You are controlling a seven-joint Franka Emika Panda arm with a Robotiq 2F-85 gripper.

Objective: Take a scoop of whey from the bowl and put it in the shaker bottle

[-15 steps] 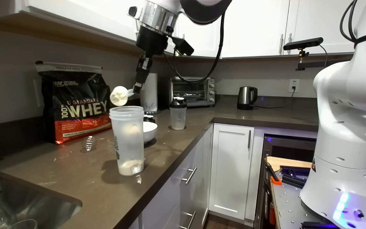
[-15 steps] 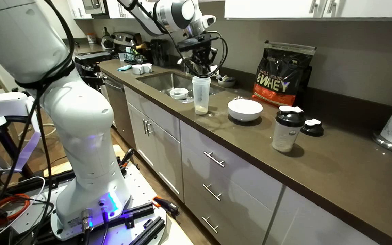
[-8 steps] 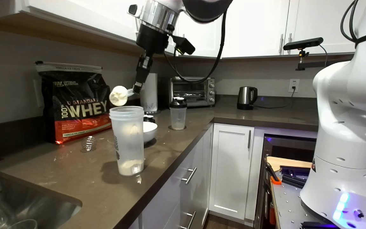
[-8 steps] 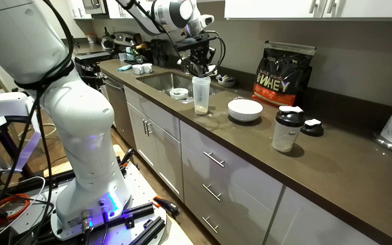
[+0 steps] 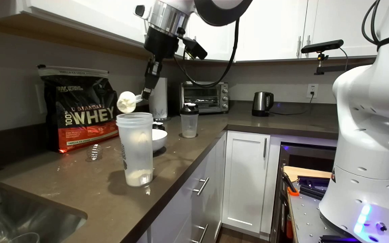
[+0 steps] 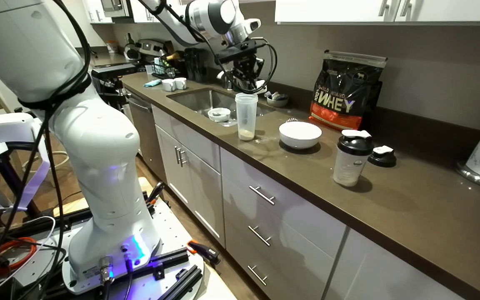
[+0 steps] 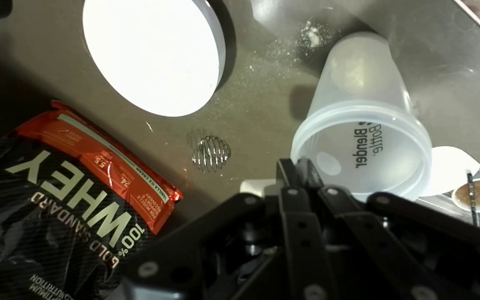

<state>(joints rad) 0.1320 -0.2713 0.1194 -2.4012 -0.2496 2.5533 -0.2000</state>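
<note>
My gripper (image 5: 144,95) is clamped on the handle of the scoop (image 5: 127,101) — its cup juts ahead of the jaws, higher than the rim of the shaker bottle (image 5: 134,152). I see whey (image 5: 138,177) at the bottle's bottom — the bowl (image 6: 300,135) stands near the bottle, apart.

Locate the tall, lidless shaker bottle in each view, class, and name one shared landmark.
In an exterior view: shaker bottle, left of centre.
In an exterior view: shaker bottle, just above centre.
Wrist view: shaker bottle, right of centre.
Shared landmark: black WHEY bag, respectively left, right and lower left of the shaker bottle.
</note>
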